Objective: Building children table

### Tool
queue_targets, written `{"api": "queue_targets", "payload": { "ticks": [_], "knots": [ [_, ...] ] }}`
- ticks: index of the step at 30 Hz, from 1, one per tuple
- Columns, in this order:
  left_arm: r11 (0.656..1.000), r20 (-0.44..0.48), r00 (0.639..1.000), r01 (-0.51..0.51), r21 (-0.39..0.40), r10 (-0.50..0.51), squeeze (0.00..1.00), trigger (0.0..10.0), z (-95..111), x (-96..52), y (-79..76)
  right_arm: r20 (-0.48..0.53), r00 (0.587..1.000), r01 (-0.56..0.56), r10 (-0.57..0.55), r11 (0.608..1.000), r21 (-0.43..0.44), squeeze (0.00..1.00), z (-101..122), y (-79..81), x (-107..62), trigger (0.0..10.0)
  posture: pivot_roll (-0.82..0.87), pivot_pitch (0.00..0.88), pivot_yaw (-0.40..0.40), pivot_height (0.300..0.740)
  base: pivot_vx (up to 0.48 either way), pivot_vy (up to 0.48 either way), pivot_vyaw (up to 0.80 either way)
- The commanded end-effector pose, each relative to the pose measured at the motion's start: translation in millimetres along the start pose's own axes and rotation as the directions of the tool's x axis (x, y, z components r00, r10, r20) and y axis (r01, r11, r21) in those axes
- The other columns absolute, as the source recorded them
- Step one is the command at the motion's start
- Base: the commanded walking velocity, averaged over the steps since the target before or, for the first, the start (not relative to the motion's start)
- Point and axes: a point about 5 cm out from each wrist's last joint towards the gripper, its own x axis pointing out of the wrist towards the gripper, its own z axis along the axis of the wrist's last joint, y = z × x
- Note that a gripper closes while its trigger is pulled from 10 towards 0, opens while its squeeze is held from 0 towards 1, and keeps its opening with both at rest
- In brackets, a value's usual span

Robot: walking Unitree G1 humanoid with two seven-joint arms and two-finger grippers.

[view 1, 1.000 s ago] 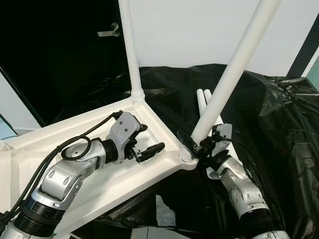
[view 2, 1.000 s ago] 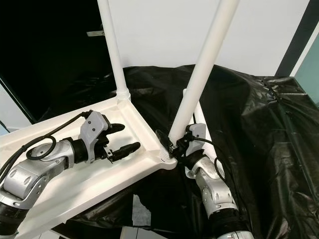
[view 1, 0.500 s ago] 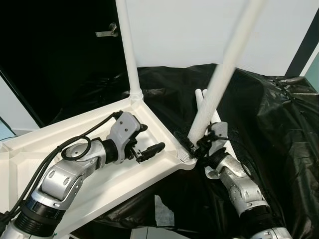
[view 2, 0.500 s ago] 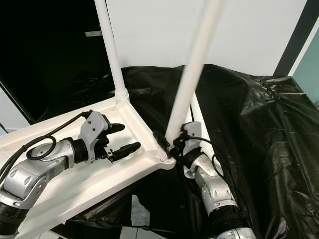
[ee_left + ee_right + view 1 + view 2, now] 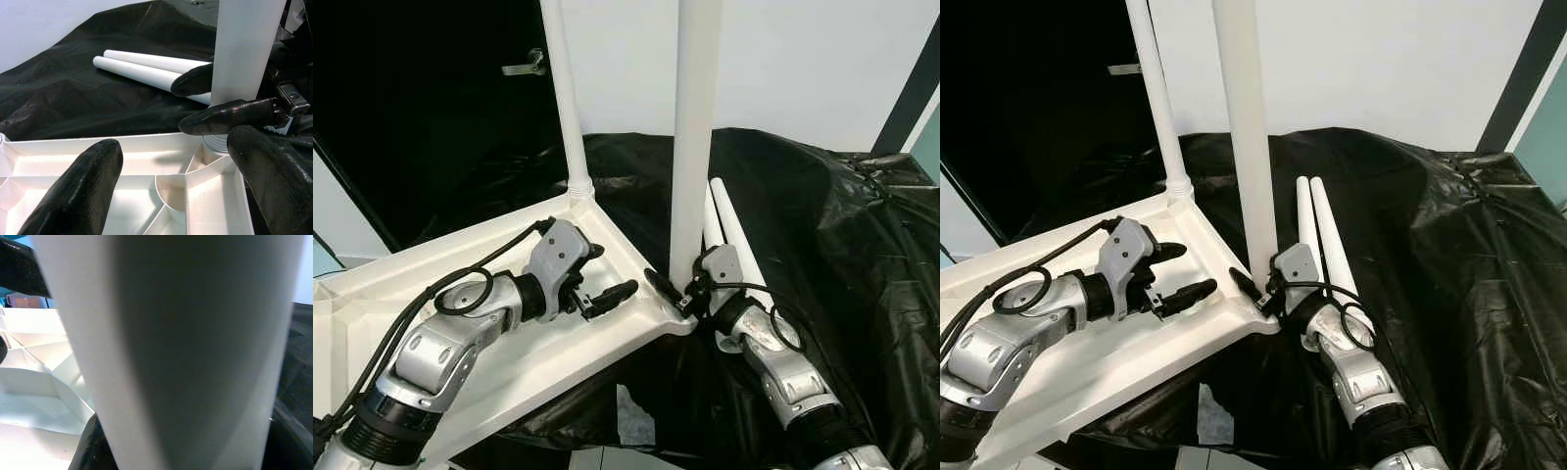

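Observation:
A white plastic table top (image 5: 509,362) lies upside down, its ribbed underside up. One white leg (image 5: 566,108) stands in the far corner socket. A second leg (image 5: 694,147) stands upright in the near right corner, and my right gripper (image 5: 677,294) is shut on its base just above the socket. The left wrist view shows those black fingers (image 5: 227,116) on either side of the leg (image 5: 247,49). My left gripper (image 5: 610,271) hovers open over the underside, a little left of that corner, holding nothing. Two loose legs (image 5: 729,230) lie side by side on the black sheet behind.
A crumpled black sheet (image 5: 842,255) covers the surface under and to the right of the table top. A dark door with a metal handle (image 5: 527,67) stands at the back left, a white wall behind. Pale floor (image 5: 631,423) shows below the near edge.
The leg in my right gripper has swung from leaning right to standing upright in its socket, and the right wrist shifted left with it. The left arm has not moved.

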Motion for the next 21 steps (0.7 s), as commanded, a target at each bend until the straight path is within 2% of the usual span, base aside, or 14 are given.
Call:
{"api": "queue_targets", "payload": {
  "ticks": [1, 2, 3, 5, 9, 11, 12, 14, 16, 17, 21],
  "knots": [
    [0.997, 0.005, 0.997, 0.071, 0.016, -0.072, 0.00, 10.0, 4.8, -1.8, 0.0, -0.306, 0.952, 0.006, 0.015, 0.998, 0.069, 0.00, -62.7, 12.8, -29.2, 10.0, 0.11, 0.000, 0.054, 0.740, 0.000, 0.000, 0.00],
    [0.997, 0.006, 0.997, 0.073, 0.016, -0.073, 0.00, 10.0, 5.0, -1.4, -0.2, -0.309, 0.950, -0.031, 0.032, 0.999, 0.008, 0.00, -61.5, 13.1, -29.5, 10.0, 0.11, 0.000, 0.053, 0.740, 0.000, 0.000, 0.00],
    [0.997, 0.006, 0.997, 0.073, 0.016, -0.073, 0.00, 10.0, 5.0, -1.4, -0.2, -0.309, 0.950, -0.031, 0.032, 0.999, 0.008, 0.00, -61.5, 13.1, -29.5, 10.0, 0.11, 0.000, 0.053, 0.740, 0.000, 0.000, 0.00],
    [0.997, 0.007, 0.997, 0.076, 0.017, -0.076, 0.00, 10.0, 5.1, -0.8, -0.1, -0.312, 0.948, -0.085, 0.061, 0.994, -0.065, 0.00, -59.8, 15.0, -29.9, 10.0, 0.10, 0.000, 0.054, 0.740, 0.000, 0.000, 0.00],
    [0.997, 0.008, 0.997, 0.077, 0.017, -0.077, 0.00, 10.0, 5.5, -0.3, 0.0, -0.293, 0.954, -0.089, 0.071, 0.995, -0.047, 0.00, -57.3, 16.1, -30.1, 10.0, 0.10, 0.000, 0.053, 0.740, 0.000, 0.000, 0.00],
    [0.997, 0.009, 0.997, 0.079, 0.020, -0.079, 0.00, 10.0, 6.2, -0.1, -0.5, -0.230, 0.973, -0.009, 0.035, 0.994, 0.113, 0.00, -53.9, 12.4, -30.7, 10.0, 0.10, 0.000, 0.053, 0.740, 0.000, 0.000, 0.00],
    [0.997, 0.009, 0.997, 0.079, 0.020, -0.079, 0.00, 10.0, 6.2, -0.1, -0.5, -0.230, 0.973, -0.009, 0.035, 0.994, 0.113, 0.00, -53.9, 12.4, -30.7, 10.0, 0.10, 0.000, 0.053, 0.740, 0.000, 0.000, 0.00],
    [0.997, 0.009, 0.997, 0.081, 0.020, -0.081, 0.00, 10.0, 5.9, -0.2, -1.0, -0.196, 0.980, 0.056, -0.009, 0.970, 0.235, 0.00, -51.6, 6.5, -31.1, 10.0, 0.11, 0.000, 0.054, 0.740, 0.000, 0.000, 0.00],
    [0.996, 0.008, 0.997, 0.083, 0.020, -0.083, 0.00, 10.0, 5.6, 0.1, -1.2, -0.187, 0.982, 0.090, -0.034, 0.950, 0.298, 0.00, -50.3, 2.6, -30.5, 10.0, 0.10, 0.000, 0.054, 0.740, 0.000, 0.000, 0.00],
    [0.996, 0.007, 0.996, 0.084, 0.020, -0.084, 0.00, 10.0, 5.5, 0.3, -1.2, -0.184, 0.982, 0.102, -0.043, 0.941, 0.322, 0.00, -49.9, 1.5, -30.2, 10.0, 0.10, 0.000, 0.054, 0.740, 0.000, 0.000, 0.00],
    [0.996, 0.008, 0.996, 0.085, 0.021, -0.085, 0.00, 10.0, 5.6, 0.8, -1.1, -0.187, 0.981, 0.109, -0.050, 0.943, 0.315, 0.00, -50.2, -0.5, -30.2, 10.0, 0.10, 0.000, 0.055, 0.740, 0.000, 0.000, 0.00]
  ]
}}
